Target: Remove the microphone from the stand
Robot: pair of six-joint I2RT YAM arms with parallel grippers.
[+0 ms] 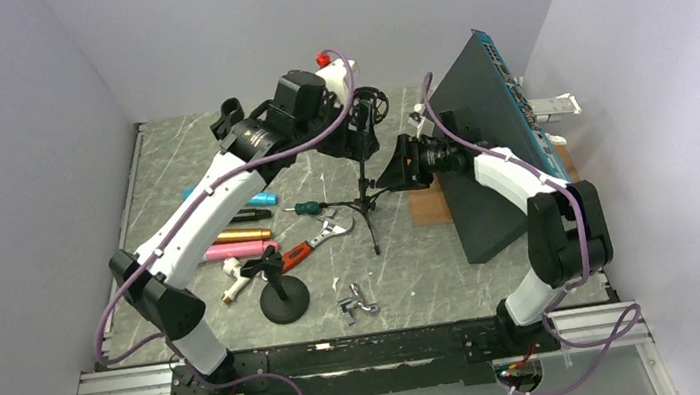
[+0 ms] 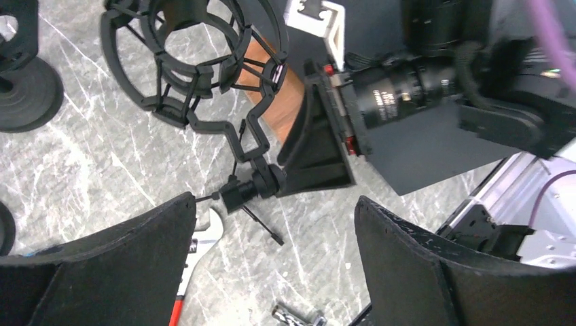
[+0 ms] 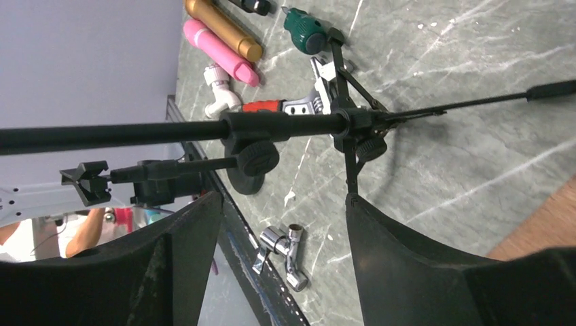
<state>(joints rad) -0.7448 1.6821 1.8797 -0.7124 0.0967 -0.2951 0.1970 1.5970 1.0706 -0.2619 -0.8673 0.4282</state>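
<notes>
No microphone can be made out in the black ringed plastic shock mount (image 2: 163, 102) atop the thin black metal tripod stand (image 1: 366, 187) on the grey marbled tabletop (image 1: 436, 278); the left pincer (image 2: 275, 204) hangs wide above it, and the right pincer (image 3: 278, 200) waits, jaws apart, at the pole, likely to steady it

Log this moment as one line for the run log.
left gripper: open, near mount | right gripper: open, by stand | mount: looks empty | stand: upright on tripod legs
</notes>
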